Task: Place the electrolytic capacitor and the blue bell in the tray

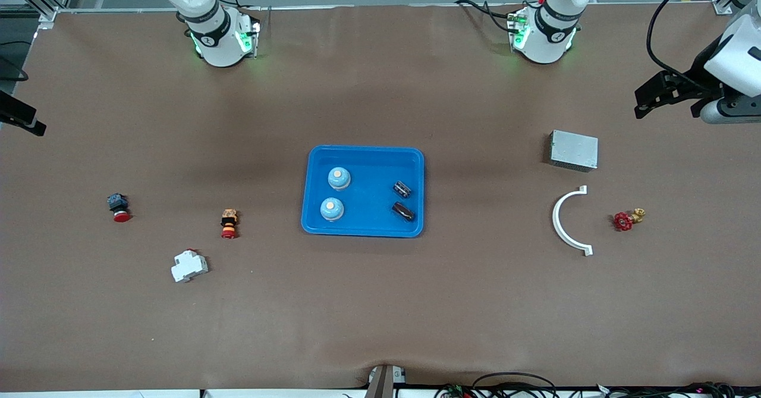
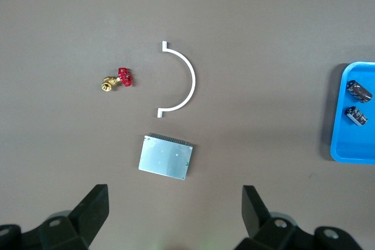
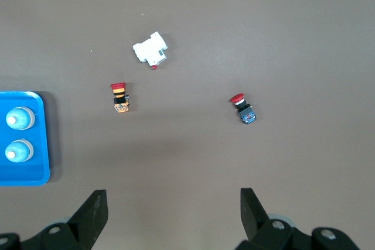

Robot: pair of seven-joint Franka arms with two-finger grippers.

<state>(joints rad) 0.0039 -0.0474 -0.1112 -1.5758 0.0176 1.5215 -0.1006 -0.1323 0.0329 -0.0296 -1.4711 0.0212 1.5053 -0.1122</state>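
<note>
The bright-blue tray (image 1: 368, 166) lies mid-table. In it are two blue bells (image 1: 339, 178) (image 1: 332, 209) at the right arm's end and two dark electrolytic capacitors (image 1: 402, 189) (image 1: 403, 211) at the left arm's end. My left gripper (image 2: 174, 208) is open and empty, high over the table near a grey box; its view shows the tray's edge (image 2: 351, 144) and both capacitors (image 2: 359, 91). My right gripper (image 3: 171, 210) is open and empty, high over bare table; its view shows the tray (image 3: 23, 174) and both bells (image 3: 20, 118).
Toward the left arm's end lie a grey metal box (image 1: 573, 150), a white curved bracket (image 1: 562, 219) and a red-handled brass valve (image 1: 627, 219). Toward the right arm's end lie a red push button (image 1: 119, 206), an orange-bodied button (image 1: 229, 223) and a white breaker (image 1: 189, 265).
</note>
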